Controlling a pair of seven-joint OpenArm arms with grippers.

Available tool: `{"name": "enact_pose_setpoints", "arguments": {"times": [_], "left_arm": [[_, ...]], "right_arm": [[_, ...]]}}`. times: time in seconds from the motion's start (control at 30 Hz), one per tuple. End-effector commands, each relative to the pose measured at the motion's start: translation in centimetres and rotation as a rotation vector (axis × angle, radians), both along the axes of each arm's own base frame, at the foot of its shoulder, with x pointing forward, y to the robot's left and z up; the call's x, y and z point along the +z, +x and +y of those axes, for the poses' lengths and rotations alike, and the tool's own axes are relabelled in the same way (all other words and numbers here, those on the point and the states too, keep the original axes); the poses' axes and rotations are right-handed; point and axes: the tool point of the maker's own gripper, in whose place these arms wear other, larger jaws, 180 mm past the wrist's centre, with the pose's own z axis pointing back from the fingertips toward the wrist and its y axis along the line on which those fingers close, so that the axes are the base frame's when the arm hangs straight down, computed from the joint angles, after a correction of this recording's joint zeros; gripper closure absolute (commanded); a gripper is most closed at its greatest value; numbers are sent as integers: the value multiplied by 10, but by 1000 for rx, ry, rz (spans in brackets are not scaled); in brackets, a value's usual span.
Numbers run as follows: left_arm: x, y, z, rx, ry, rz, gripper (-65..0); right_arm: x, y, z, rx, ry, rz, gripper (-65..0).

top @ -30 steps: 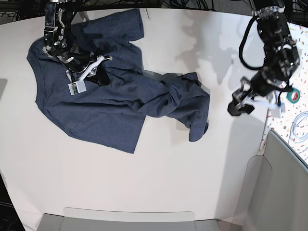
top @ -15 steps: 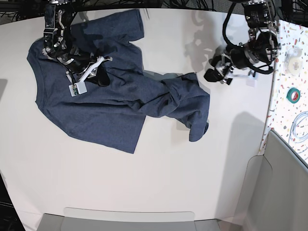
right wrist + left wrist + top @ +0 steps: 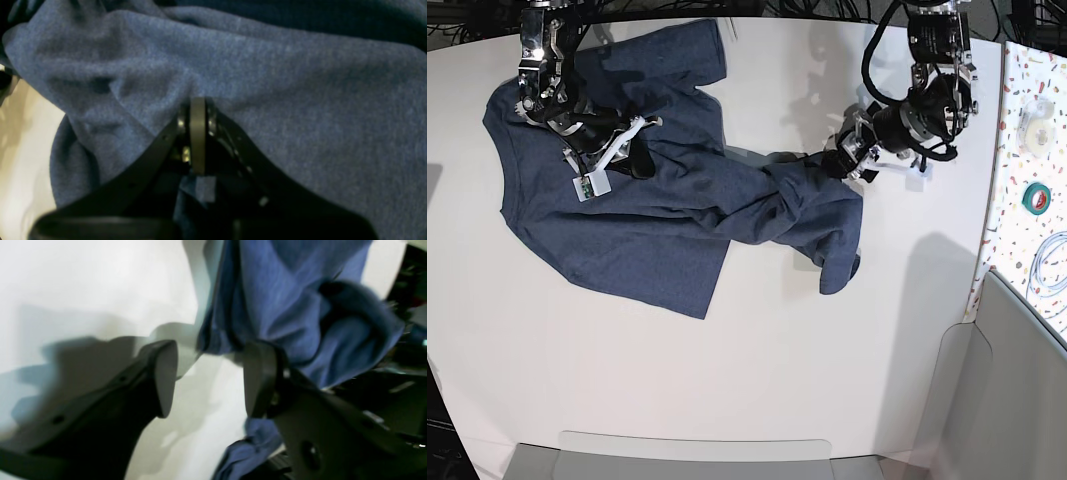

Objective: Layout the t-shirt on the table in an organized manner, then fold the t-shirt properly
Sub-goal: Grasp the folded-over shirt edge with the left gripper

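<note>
Right gripper (image 3: 198, 133) clamps a fold of the t-shirt (image 3: 647, 215), anchoring it; left gripper (image 3: 208, 380), jaws part open, faces the bunched cloth directly ahead.

The t-shirt (image 3: 657, 210), dark navy-blue heathered cloth, lies partly spread on the white table (image 3: 727, 380), toward its far left part. Its broad body lies mostly flat at the left, while the right end is bunched into rumpled folds (image 3: 300, 316) trailing toward the table's middle.
</note>
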Motion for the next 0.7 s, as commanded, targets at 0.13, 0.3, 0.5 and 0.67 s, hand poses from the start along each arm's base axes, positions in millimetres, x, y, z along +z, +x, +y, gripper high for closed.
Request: {"name": "enact_pose_setpoints", "arguments": {"times": [0.13, 0.3, 0.5, 0.67], "left_arm": [[-24, -2, 10, 32, 54, 81, -303], [-24, -2, 7, 28, 50, 82, -294], [-23, -3, 9, 29, 47, 79, -237], [-26, -11, 11, 27, 54, 92, -238]], "right_arm": [[-45, -46, -37, -4, -218, 254, 0], [-44, -45, -37, -4, -218, 252, 0], [-44, -45, -38, -4, -221, 252, 0], [-44, -44, -39, -5, -221, 250, 0]]}}
